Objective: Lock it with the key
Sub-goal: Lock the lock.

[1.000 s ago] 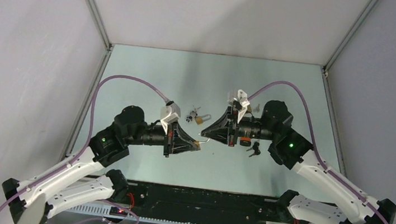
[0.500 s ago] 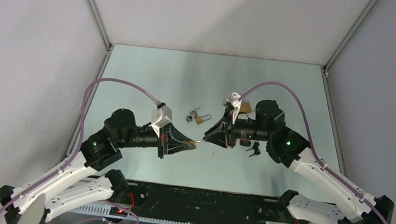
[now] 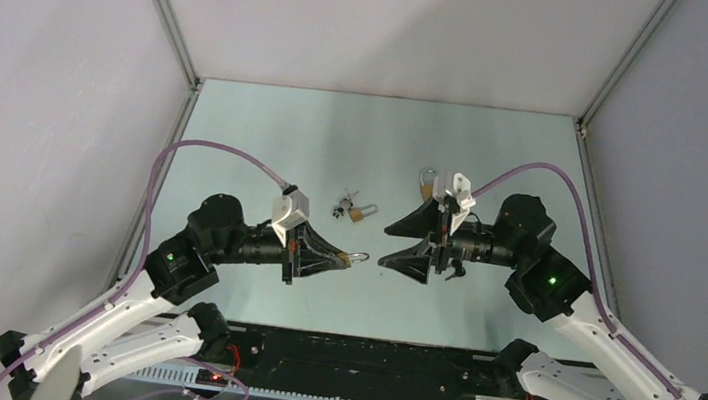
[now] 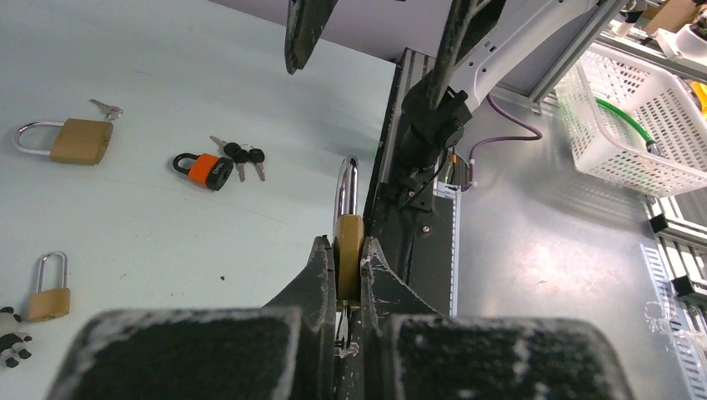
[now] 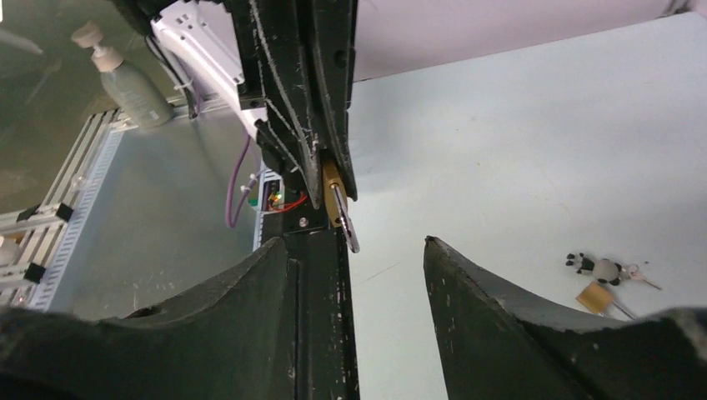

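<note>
**A:** Where is the padlock?

**B:** It is clamped in my left pincer (image 3: pixel 343 258), just below the middle of the top view and lifted off the table. The fingers squeeze the brass body flat between them, and only the shackle sticks out past the tips.

**A:** Which way does it lie from your other pincer?

**B:** My right pincer (image 3: pixel 385 247) is just to the right of it, near but not touching. It is empty, with its jaws spread wide, one finger above the other in that frame. The padlock (image 4: pixel 348 242) has its long axis running left to right, and the shackle (image 4: pixel 347 179) aims right, roughly at my lower right finger. My right arm is the free one, and it is close by.

**A:** What does the coming move turn on?

**B:** I judge it turns on the keyhole end. That end is buried back between my left fingers, facing away from my right pincer, so a key would have to come in from there. Something small and silvery hangs under the body in the left wrist view, but I cannot tell whether it is a key.

**A:** Are there loose keys?

**B:** The black keys (image 4: pixel 242 156) lie by the orange lock (image 4: pixel 204 169) at the left of the left wrist view. I cannot tell which key fits.

**A:** How does the padlock look?

**B:** It is small, with a plain brass body and a bright steel shackle. I see it edge-on, so I cannot say whether the shackle is snapped home.
</note>
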Robot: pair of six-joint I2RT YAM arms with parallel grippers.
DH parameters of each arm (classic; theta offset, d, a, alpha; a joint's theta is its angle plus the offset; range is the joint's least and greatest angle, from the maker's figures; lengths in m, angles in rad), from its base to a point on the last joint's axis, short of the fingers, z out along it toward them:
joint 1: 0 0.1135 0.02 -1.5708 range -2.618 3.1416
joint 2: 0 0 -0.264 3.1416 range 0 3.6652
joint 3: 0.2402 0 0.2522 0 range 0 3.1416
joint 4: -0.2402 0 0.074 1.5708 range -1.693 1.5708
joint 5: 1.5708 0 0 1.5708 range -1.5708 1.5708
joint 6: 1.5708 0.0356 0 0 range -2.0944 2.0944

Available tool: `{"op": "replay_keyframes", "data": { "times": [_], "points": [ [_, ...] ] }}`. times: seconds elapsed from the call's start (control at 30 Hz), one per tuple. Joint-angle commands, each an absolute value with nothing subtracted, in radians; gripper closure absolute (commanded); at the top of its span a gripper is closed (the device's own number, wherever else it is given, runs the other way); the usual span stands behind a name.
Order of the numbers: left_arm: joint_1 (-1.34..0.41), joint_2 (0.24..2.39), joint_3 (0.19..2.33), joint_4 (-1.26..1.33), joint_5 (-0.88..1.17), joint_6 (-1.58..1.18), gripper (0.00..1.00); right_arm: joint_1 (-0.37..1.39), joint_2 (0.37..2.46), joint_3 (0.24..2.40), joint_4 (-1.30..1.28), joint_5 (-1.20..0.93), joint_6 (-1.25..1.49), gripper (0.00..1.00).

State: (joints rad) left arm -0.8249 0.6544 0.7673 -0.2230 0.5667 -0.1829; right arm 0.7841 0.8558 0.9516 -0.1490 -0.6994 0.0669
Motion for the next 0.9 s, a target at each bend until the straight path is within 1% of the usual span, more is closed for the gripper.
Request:
{"op": "replay_keyframes", "data": {
  "times": [0.0,0.13,0.2,0.27,0.3,0.33,0.37,0.4,0.43,0.47,0.5,0.53,0.57,0.7,0.87],
  "points": [
    [-0.823,0.66,0.823,-0.188,0.612,-0.165,1.0,0.806,0.869,0.94,-0.138,-0.792,0.013,0.34],
    [-0.824,0.663,0.826,-0.187,0.627,-0.167,1.0,0.832,0.912,0.94,-0.103,-0.789,0.003,0.34],
    [-0.822,0.662,0.827,-0.188,0.631,-0.168,1.0,0.837,0.931,0.94,-0.076,-0.805,0.01,0.36],
    [-0.823,0.661,0.826,-0.187,0.634,-0.17,1.0,0.839,0.95,0.941,-0.035,-0.818,0.028,0.4],
    [-0.824,0.66,0.827,-0.188,0.634,-0.171,1.0,0.839,0.96,0.942,-0.027,-0.824,0.034,0.46],
    [-0.824,0.66,0.827,-0.189,0.633,-0.172,1.0,0.839,0.965,0.942,-0.015,-0.834,0.043,0.5],
    [-0.824,0.66,0.826,-0.188,0.633,-0.171,1.0,0.839,0.972,0.942,-0.013,-0.838,0.047,0.6],
    [-0.823,0.66,0.825,-0.188,0.628,-0.171,1.0,0.841,0.976,0.942,-0.01,-0.841,0.055,0.65],
    [-0.822,0.659,0.826,-0.188,0.624,-0.17,1.0,0.843,0.979,0.942,-0.01,-0.842,0.059,0.75],
    [-0.823,0.658,0.827,-0.188,0.613,-0.171,1.0,0.843,0.98,0.941,-0.011,-0.843,0.059,0.8],
    [-0.823,0.658,0.827,-0.187,0.609,-0.17,1.0,0.845,0.98,0.942,-0.012,-0.844,0.062,0.88],
    [-0.824,0.657,0.827,-0.188,0.603,-0.168,1.0,0.846,0.98,0.941,-0.014,-0.846,0.064,0.93],
    [-0.824,0.657,0.828,-0.187,0.599,-0.168,1.0,0.848,0.98,0.942,-0.016,-0.845,0.07,0.99],
    [-0.822,0.657,0.832,-0.187,0.582,-0.166,1.0,0.855,0.984,0.942,-0.014,-0.829,0.106,1.0],
    [-0.823,0.674,0.843,-0.185,0.607,-0.172,1.0,0.888,1.005,0.94,0.018,-0.745,0.127,1.0]
  ]
}}
